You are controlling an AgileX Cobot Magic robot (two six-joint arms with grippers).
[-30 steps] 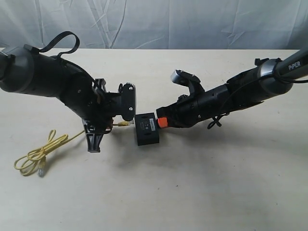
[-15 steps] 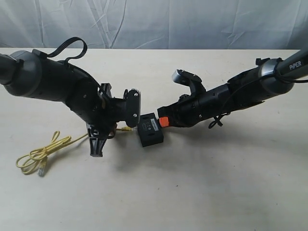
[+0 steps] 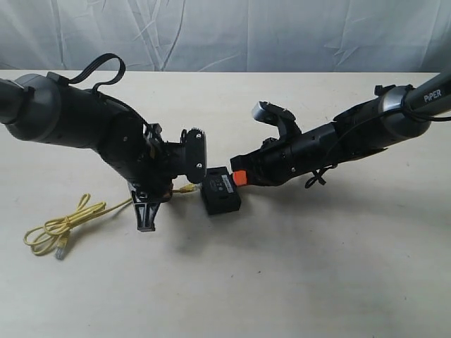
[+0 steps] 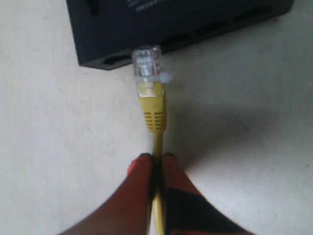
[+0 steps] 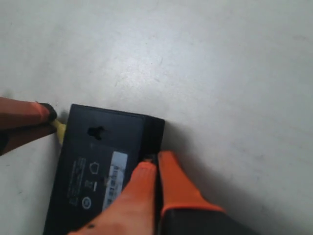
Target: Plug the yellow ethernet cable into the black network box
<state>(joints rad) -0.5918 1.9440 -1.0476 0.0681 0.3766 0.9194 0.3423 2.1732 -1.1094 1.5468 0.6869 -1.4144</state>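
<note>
One black network box (image 3: 220,191), centre of tabletop (image 3: 317,267), corner clamped by right end effector (image 5: 156,164). One yellow ethernet cable (image 4: 152,112), pinched behind its clear plug (image 4: 146,61) by left end effector (image 4: 156,164); plug just at box's port side; slack coil (image 3: 60,227) lies well left.

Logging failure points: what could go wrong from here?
The clear plug of the thin yellow ethernet cable looks offset from the ports of the small flat black plastic network box; it may hit the wall. The left gripper pinches the cord well behind the plug, so it could buckle. The right gripper holds one box edge; the box may pivot.
</note>
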